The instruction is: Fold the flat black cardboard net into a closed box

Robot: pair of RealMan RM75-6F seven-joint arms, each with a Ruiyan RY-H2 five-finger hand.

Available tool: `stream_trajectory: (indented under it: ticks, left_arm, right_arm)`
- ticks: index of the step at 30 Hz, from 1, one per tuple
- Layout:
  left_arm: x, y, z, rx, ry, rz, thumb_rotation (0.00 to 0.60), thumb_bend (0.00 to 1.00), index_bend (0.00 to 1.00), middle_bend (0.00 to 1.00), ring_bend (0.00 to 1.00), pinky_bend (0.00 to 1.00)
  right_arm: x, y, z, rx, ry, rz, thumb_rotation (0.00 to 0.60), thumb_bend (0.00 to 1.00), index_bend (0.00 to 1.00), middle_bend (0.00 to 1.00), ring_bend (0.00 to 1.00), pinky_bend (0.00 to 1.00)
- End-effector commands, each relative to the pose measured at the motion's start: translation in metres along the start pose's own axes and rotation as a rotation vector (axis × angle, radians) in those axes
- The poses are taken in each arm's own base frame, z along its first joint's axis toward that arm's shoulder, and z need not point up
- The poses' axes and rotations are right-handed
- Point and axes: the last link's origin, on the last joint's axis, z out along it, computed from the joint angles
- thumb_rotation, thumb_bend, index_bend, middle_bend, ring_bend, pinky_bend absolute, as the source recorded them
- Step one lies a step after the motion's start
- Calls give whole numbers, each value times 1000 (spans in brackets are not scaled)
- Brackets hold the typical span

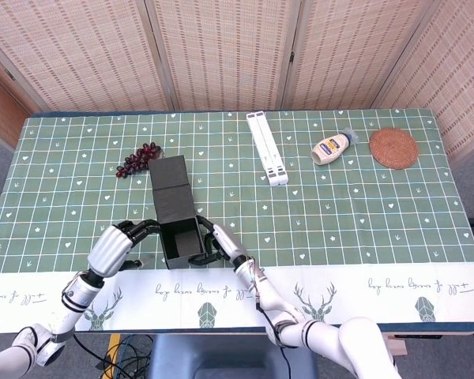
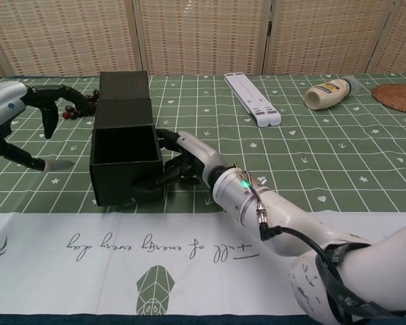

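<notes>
Only the right hand (image 2: 183, 159) grips the black box (image 2: 125, 159); left hand (image 1: 114, 245) fingers spread, empty, legible writing on the cloth

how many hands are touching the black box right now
1. The right hand grips the black box at its right wall; the left hand is apart, off to its left.

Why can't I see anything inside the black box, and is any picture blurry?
Chest view: the inside of the black box is in deep shadow, just black. Head view: the same, dark all through. Both views look sharp and evenly lit; the chest view stretches the right hand large.
</notes>
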Motion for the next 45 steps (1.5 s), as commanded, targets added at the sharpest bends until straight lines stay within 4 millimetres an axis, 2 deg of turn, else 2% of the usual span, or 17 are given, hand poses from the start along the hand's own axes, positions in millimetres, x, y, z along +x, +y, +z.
stream_trajectory:
  ticks: [1, 7, 12, 16, 25, 30, 37, 45]
  left_arm:
    - [6, -3, -4, 33, 19, -28, 600, 118, 305, 300, 609, 533]
    - [12, -6, -8, 113, 28, -121, 600, 118, 271, 278, 606, 533]
    - [11, -6, -11, 184, 11, -200, 600, 118, 236, 254, 601, 533]
    - [10, -5, -13, 227, 7, -246, 600, 117, 225, 254, 601, 533]
    - [14, -6, -22, 354, 5, -414, 600, 117, 137, 221, 592, 533]
    - [16, -6, -27, 410, -2, -472, 600, 117, 86, 189, 584, 533]
    - [18, -6, -38, 457, -9, -485, 600, 117, 74, 178, 583, 533]
    - [18, -8, -46, 501, -34, -538, 600, 117, 53, 160, 581, 533]
  right_arm:
    - [-1, -3, 1, 11, 17, -8, 600, 183, 156, 299, 738, 1000]
    - [-4, -8, -4, 21, 23, -32, 600, 143, 1, 104, 700, 1000]
    - [-4, -4, -15, -6, -10, -84, 600, 68, 0, 5, 644, 1000]
    - [1, -4, -26, -23, -24, -104, 600, 18, 0, 0, 613, 1000]
    - [23, -11, -59, -86, -88, -51, 600, 5, 0, 0, 606, 1000]
    - [16, -13, -66, -120, -125, -25, 600, 5, 0, 0, 605, 1000]
    - [-4, -20, -69, -115, -186, 2, 600, 12, 0, 0, 606, 1000]
    - [-5, -28, -75, -90, -224, 12, 600, 34, 0, 0, 605, 1000]
